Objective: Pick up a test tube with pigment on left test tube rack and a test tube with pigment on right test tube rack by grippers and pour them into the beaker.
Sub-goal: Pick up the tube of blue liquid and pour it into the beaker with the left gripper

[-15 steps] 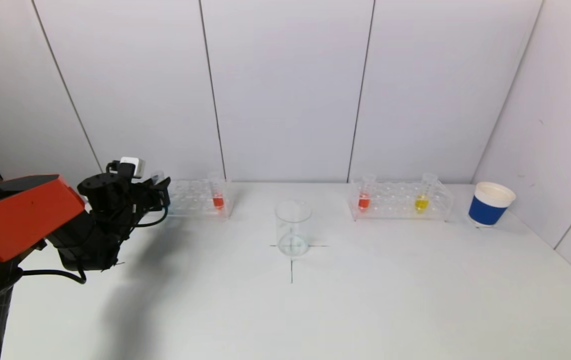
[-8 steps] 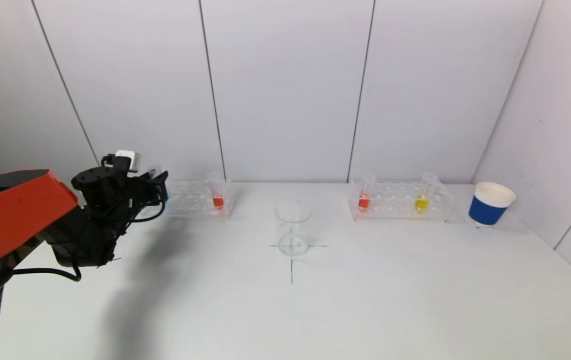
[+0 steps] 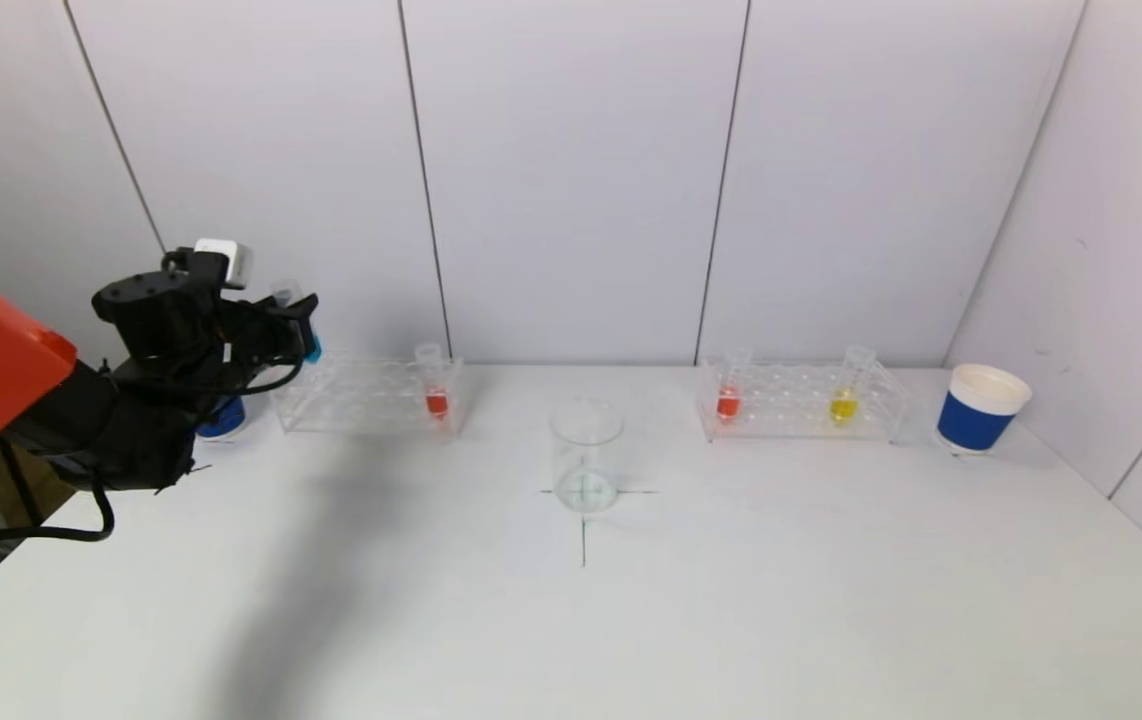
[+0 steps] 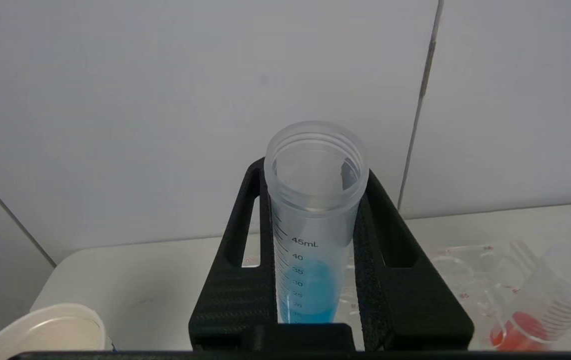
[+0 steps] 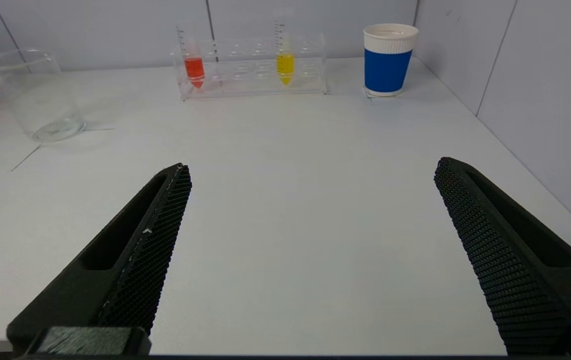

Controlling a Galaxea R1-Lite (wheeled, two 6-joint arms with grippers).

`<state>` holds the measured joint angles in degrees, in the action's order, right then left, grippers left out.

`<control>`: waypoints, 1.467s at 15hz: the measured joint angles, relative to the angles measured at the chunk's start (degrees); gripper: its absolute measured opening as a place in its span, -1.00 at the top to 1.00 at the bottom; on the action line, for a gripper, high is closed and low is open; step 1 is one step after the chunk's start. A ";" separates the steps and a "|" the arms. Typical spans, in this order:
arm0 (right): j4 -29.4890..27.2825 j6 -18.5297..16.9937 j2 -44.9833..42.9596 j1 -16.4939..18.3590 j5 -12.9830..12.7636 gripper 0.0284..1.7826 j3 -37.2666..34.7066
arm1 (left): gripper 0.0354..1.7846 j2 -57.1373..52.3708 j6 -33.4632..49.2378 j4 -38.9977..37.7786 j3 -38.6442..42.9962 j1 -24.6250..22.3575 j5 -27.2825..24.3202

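My left gripper (image 3: 296,325) is shut on a clear test tube with blue pigment (image 4: 310,235), lifted above the left end of the left rack (image 3: 351,400). The tube also shows in the head view (image 3: 303,330). A red-pigment tube (image 3: 434,385) stays in that rack. The right rack (image 3: 801,405) holds a red tube (image 3: 728,390) and a yellow tube (image 3: 846,395). The empty glass beaker (image 3: 586,455) stands mid-table on a cross mark. My right gripper (image 5: 310,215) is open and empty, well above the table's front right, out of the head view.
A blue and white paper cup (image 3: 981,408) stands at the far right near the side wall. Another paper cup (image 3: 221,420) stands left of the left rack, behind my left arm. White wall panels close the back and right side.
My left gripper has risen with the blue tube, pulling it up out of the left rack.
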<state>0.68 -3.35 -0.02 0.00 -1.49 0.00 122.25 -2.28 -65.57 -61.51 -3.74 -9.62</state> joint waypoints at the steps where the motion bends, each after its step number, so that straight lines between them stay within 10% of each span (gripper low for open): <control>1: 0.00 -0.02 0.00 0.00 0.00 -0.99 0.00 | 0.52 -1.77 -0.02 2.45 -0.85 0.20 0.00; 10: 0.00 -0.02 0.00 0.00 0.00 -0.99 0.00 | 0.52 -13.46 -0.04 29.27 -16.21 9.44 0.02; 22: 0.00 -0.02 0.00 0.00 0.00 -0.99 0.00 | 0.52 -2.07 -1.82 38.56 -35.49 22.56 -12.48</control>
<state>0.68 -3.38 -0.02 0.00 -1.49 0.00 120.17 -4.10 -27.01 -97.00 18.82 -22.10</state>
